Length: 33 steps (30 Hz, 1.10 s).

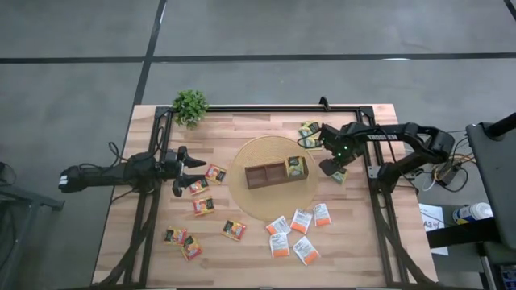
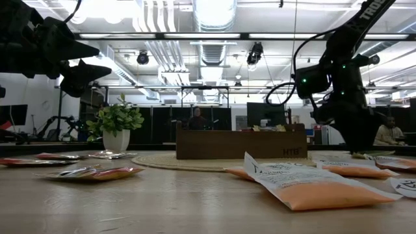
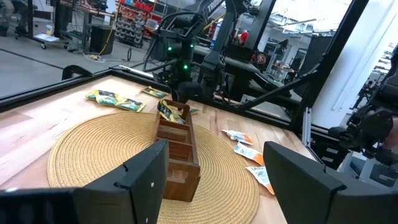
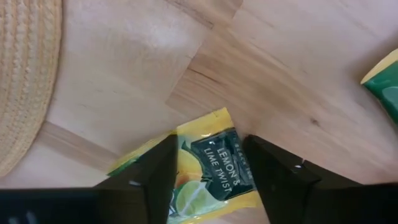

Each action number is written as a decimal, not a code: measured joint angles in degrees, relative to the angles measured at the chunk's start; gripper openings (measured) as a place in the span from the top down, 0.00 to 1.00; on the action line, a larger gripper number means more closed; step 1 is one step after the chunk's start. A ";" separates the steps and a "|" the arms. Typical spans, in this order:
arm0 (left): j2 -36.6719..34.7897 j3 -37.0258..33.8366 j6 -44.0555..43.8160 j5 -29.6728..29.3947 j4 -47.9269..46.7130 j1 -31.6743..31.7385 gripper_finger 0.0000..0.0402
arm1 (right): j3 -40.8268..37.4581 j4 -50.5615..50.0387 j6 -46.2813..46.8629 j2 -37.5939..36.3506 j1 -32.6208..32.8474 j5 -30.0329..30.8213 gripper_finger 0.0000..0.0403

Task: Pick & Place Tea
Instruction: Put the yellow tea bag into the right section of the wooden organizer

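On the left side of the table (image 1: 242,254) the left gripper (image 1: 192,171) hangs above the wood with its fingers spread apart, and it holds nothing. Around and below it lie the yellow-red-black sachets (image 1: 203,205), scattered on the left part of the table. A small potted plant (image 1: 190,105) stands at the far left corner.

In the middle is a round woven mat (image 1: 254,201), and on it lies the long brown box (image 1: 278,172). One green-yellow sachet (image 1: 296,166) is already in the right compartment of the box.

Near the front edge, to the right of the centre, the white-orange sachets (image 1: 300,220) lie in a loose group.

On the right, just beside the mat, the right gripper (image 1: 333,169) is down at the table. In the right wrist view its two fingers (image 4: 149,180) stand on both sides of a green-yellow lemon sachet (image 4: 214,180), which lies flat on the wood; the jaws are open around it and not pressed on it. More green-yellow sachets (image 1: 310,132) lie farther back.
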 joint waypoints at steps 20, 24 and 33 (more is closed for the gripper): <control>0.00 0.00 0.00 0.00 0.04 -0.01 0.36 | 7.70 -2.95 -6.74 -3.11 0.68 -0.63 0.98; 0.00 -0.01 0.00 0.00 0.04 -0.01 0.36 | 11.99 -4.92 -5.86 -7.80 2.75 3.68 0.98; 0.00 0.00 0.00 0.00 0.04 -0.01 0.36 | 18.24 0.70 -22.20 -14.59 11.73 14.63 0.98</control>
